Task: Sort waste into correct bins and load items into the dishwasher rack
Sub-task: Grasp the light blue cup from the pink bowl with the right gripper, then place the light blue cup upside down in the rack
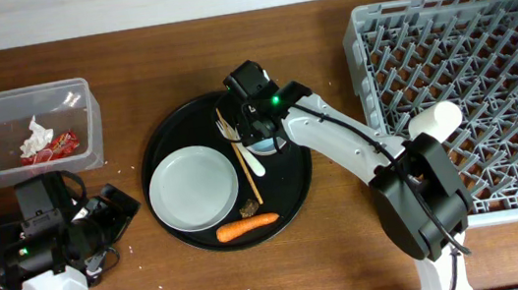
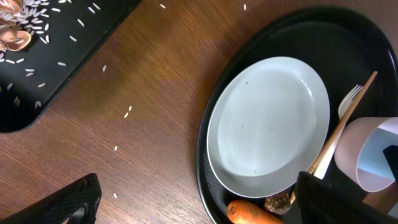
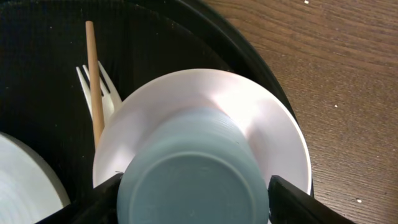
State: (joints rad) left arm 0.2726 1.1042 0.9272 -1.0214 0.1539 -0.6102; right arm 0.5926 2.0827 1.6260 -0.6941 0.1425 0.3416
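The fingers (image 3: 93, 202) of the right gripper (image 3: 194, 202) are bracketing the light blue cup (image 3: 193, 174) inside the white bowl (image 3: 273, 130), leaving no visible gap on either side. A chopstick (image 3: 93, 81) and a fork (image 3: 106, 96) are crowding in just beside the bowl. The right arm (image 1: 338, 140) is bridging the lane between the round black tray (image 1: 164, 137) and the dishwasher rack (image 1: 484, 38). Bare table (image 2: 143, 124) is lying open between that tray and the black rectangular tray (image 2: 37, 68).
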